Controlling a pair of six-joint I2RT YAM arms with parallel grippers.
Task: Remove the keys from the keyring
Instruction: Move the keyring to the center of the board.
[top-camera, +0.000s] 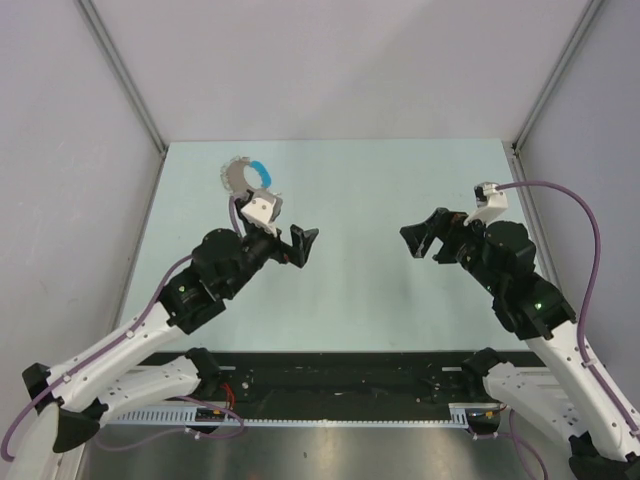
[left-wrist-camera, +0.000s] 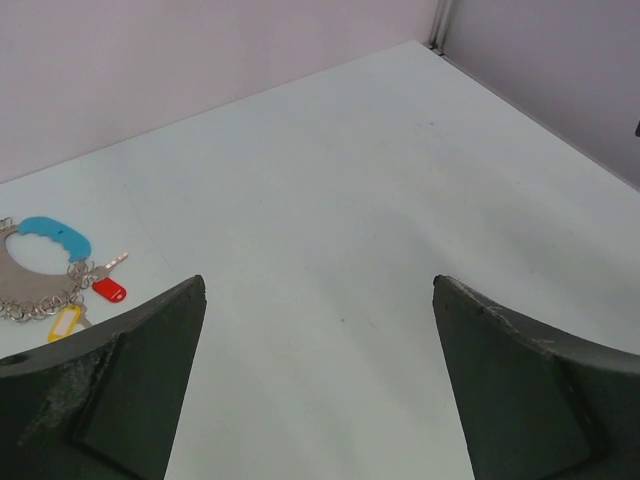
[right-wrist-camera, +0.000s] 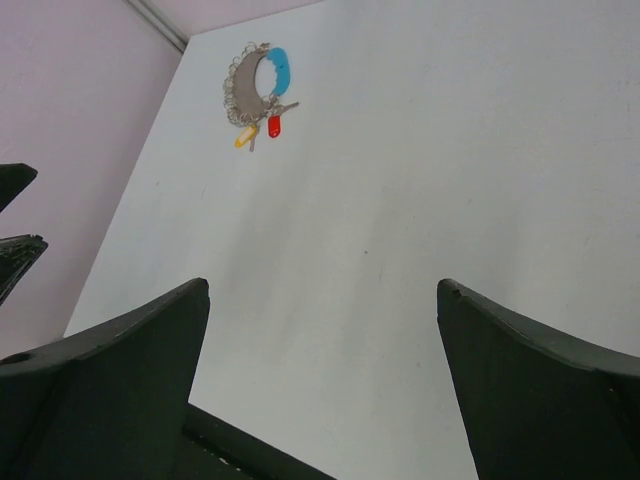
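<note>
The keyring (top-camera: 240, 177), a loop of silvery links with a blue arc (top-camera: 258, 170), lies flat at the far left of the table. In the left wrist view the keyring (left-wrist-camera: 38, 302) sits at the left edge, with a small red-headed key (left-wrist-camera: 109, 290) and a yellow-headed one (left-wrist-camera: 64, 322) fanned out from it. The right wrist view shows the keyring (right-wrist-camera: 240, 95) far off, the red key (right-wrist-camera: 274, 126) below it. My left gripper (top-camera: 304, 247) (left-wrist-camera: 318, 282) hovers open to the right of the ring, nothing between its fingers. My right gripper (top-camera: 417, 240) (right-wrist-camera: 323, 285) is open and empty over the table's right half.
The pale table (top-camera: 360, 200) is closed in by grey walls on the left, back and right, with metal posts at the far corners (top-camera: 518, 148). A black rail (top-camera: 340, 375) runs along the near edge between the arm bases. The left arm's white wrist mount (top-camera: 262, 208) overlaps the ring's near side.
</note>
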